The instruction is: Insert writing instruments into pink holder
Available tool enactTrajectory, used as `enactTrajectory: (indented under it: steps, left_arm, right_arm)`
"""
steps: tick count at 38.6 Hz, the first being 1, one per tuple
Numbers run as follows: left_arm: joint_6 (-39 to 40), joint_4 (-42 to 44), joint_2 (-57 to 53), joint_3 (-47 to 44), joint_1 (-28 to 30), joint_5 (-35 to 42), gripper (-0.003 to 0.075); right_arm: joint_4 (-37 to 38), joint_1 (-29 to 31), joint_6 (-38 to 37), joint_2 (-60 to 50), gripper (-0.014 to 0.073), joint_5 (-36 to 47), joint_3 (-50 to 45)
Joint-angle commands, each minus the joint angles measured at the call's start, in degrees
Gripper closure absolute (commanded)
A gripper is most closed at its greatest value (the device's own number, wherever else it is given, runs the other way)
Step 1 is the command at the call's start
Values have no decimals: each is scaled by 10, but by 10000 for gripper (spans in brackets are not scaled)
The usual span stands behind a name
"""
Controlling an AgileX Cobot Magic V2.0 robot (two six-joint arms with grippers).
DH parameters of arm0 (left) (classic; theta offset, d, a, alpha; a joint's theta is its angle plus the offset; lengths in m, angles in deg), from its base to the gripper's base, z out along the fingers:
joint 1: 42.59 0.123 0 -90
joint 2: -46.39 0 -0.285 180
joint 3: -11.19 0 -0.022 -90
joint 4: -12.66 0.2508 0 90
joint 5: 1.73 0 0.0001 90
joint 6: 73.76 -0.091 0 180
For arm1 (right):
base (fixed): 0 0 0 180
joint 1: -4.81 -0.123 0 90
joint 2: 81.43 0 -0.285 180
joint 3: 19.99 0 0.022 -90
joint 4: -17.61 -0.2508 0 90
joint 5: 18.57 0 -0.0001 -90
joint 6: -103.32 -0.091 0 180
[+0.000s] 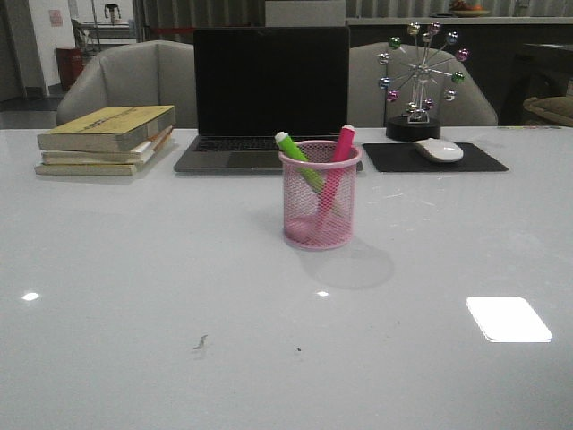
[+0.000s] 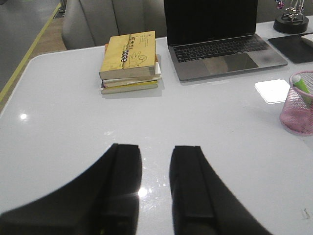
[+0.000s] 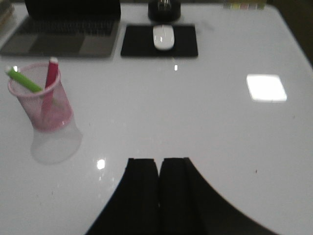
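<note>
Because both markers already lean inside the pink holder (image 1: 320, 199), green marker (image 1: 298, 160) against its left rim and pink marker (image 1: 337, 161) against its right, the left gripper (image 2: 155, 183) hangs spread and empty, the right gripper (image 3: 159, 188) mostly closed, both well apart from it.

Glossy white table (image 1: 134, 296) throws back lamp glare; pink holder (image 1: 320, 202) is open wire mesh; smooth plastic markers (image 1: 333, 175) inside.

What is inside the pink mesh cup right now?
The pink holder contains a green marker and a pink marker, both leaning with caps above the rim. The mesh blurs their lower ends, so any smaller contents stay unseen.
</note>
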Motion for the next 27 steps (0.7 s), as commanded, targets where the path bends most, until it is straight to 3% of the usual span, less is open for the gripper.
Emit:
enactTrajectory:
  steps: [1,13,21,27]
  left_arm:
    - [6,-4,3,17,1,47,476]
    - [6,-4,3,17,1,47,476]
    - [6,-4,3,17,1,47,476]
    - [6,-4,3,16,1,47,476]
  right_arm:
    - [10,3,3,-51,545,97,-12]
    - [12,3,3,-190,545,232,-150]
    - [-9,3,3,-218,545,345,-256]
    - [-10,3,3,-221,545,385,-316]
